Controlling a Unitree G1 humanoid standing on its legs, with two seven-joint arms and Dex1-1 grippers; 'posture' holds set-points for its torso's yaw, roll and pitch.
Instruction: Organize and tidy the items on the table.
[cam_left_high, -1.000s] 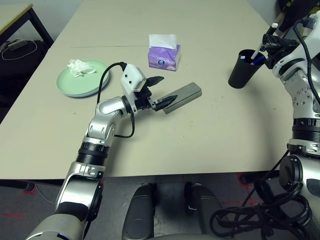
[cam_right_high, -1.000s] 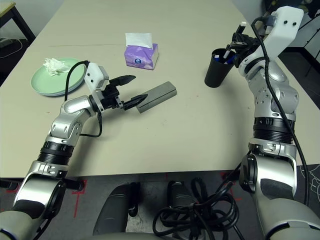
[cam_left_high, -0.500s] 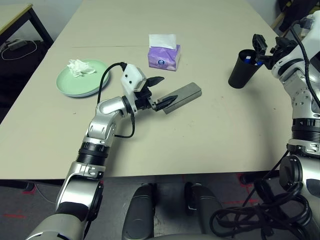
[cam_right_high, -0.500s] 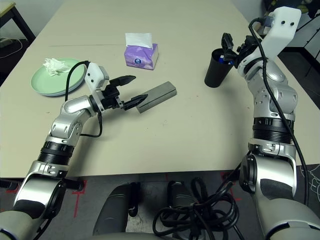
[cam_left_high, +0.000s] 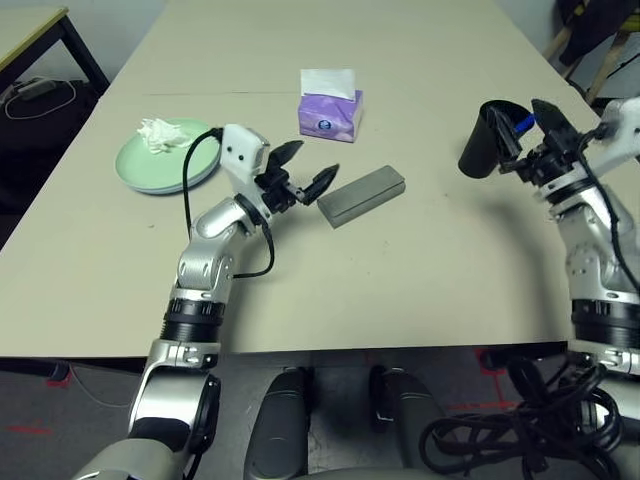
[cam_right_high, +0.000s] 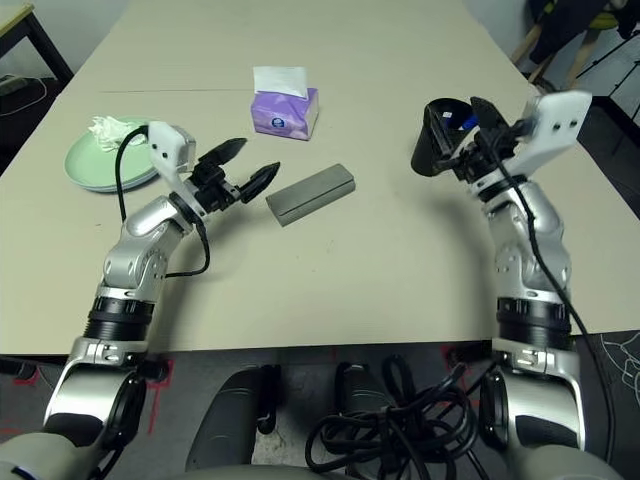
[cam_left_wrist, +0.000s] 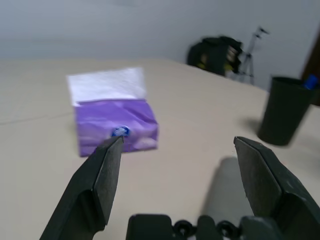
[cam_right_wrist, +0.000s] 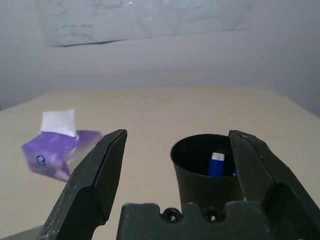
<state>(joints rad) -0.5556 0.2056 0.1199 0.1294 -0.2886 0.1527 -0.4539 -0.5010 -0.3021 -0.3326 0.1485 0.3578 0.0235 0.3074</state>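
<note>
While your right gripper (cam_right_wrist: 177, 132), spread and empty, lingers at the tall black cup (cam_right_wrist: 205, 187), toward two o'clock, a sideways swing could topple it

Layout, table (cam_left_high: 300, 300): plate stack (cam_left_high: 150, 178) at left, crumpled tissue (cam_left_high: 163, 135) on it. Tissue pack (cam_left_high: 328, 116) right of the plates, toward the far side. Glasses case (cam_left_high: 362, 196) nearer than the pack, slightly to its right. Cup (cam_left_high: 480, 150) at right, blue item (cam_left_high: 525, 124) in it. Side table (cam_left_high: 25, 35) beyond the table's left edge, far side.
</note>
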